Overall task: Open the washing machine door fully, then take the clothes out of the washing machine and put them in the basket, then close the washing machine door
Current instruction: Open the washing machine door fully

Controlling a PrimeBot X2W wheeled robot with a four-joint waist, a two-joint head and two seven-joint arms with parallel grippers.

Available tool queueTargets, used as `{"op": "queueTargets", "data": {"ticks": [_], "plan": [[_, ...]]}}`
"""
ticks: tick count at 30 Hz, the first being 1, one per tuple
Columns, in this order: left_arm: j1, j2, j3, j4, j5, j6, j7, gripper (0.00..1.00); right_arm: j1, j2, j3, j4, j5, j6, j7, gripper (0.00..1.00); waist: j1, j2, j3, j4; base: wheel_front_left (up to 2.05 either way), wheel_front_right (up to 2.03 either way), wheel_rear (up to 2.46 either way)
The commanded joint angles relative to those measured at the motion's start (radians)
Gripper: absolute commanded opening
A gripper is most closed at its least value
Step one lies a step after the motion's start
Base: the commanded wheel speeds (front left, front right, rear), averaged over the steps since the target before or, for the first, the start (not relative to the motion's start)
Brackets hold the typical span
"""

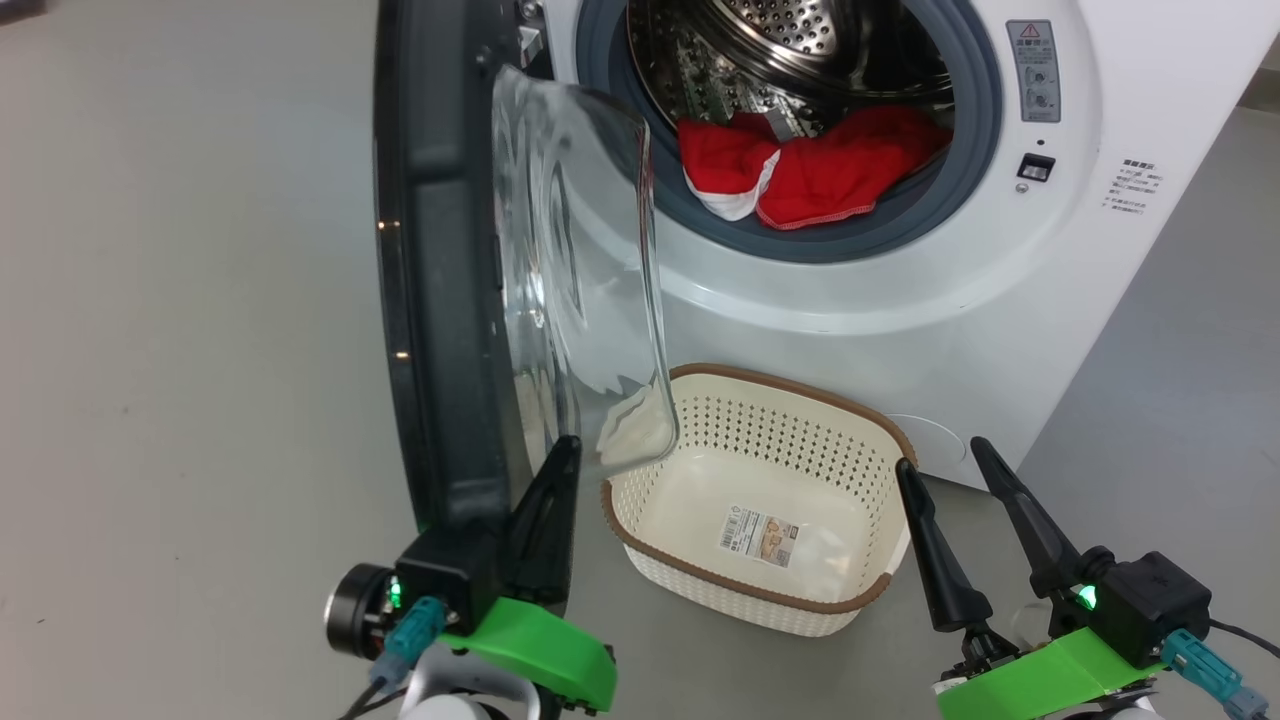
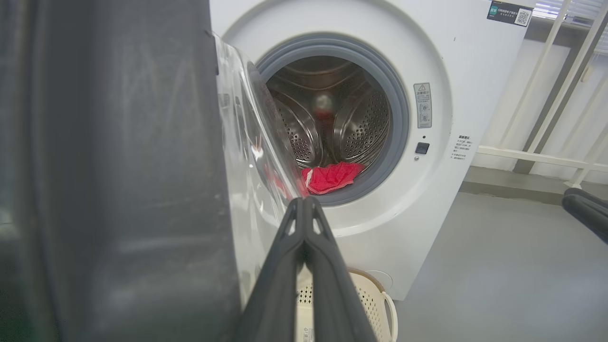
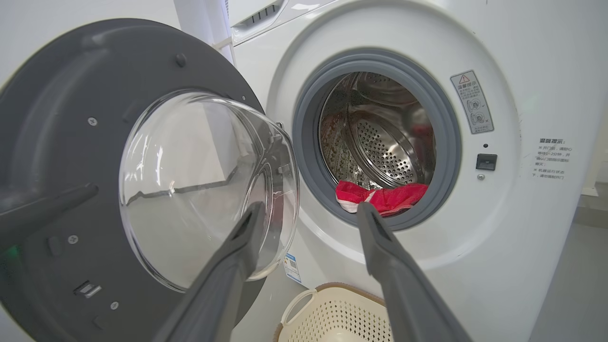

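Observation:
The washing machine [image 1: 1100, 300] stands with its door [image 1: 440, 300] swung out to the left, edge-on to me, the clear glass bowl [image 1: 580, 270] bulging toward the drum. Red clothes [image 1: 810, 170] with white trim lie at the drum's front lip, also seen as clothes [image 3: 384, 197]. The cream basket [image 1: 800, 385] sits empty on the floor below the opening. My left gripper [image 1: 560, 450] is shut on nothing, its tips close against the lower inner face of the door [image 2: 118, 166]. My right gripper [image 1: 940, 455] is open, right of the basket and pointing toward the drum.
Grey floor spreads left of the door and right of the machine. A white railing [image 2: 546, 156] runs behind the machine on the right. A label sticker [image 1: 758, 535] lies on the basket's bottom.

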State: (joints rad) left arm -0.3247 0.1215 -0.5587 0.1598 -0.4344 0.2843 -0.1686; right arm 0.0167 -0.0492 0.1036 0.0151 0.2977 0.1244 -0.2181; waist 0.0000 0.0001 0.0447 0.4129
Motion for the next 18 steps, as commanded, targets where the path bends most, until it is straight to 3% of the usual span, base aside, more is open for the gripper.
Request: {"op": "queueTargets", "data": {"ticks": [1, 18], "plan": [[-0.013, 0.035, 0.058, -0.016, -0.009, 0.020, -0.002, 0.00, -0.030, -0.001, 0.021, -0.026, -0.003, 0.006, -0.001, 1.00, 0.0000, -0.0001, 0.003, 0.004, 0.00, 0.00, 0.00], [0.026, 0.138, 0.172, -0.058, -0.012, 0.110, -0.009, 0.00, -0.049, -0.001, 0.023, -0.023, -0.009, 0.006, 0.005, 1.00, 0.0000, -0.0001, 0.024, 0.036, 0.00, 0.00, 0.00]]}}
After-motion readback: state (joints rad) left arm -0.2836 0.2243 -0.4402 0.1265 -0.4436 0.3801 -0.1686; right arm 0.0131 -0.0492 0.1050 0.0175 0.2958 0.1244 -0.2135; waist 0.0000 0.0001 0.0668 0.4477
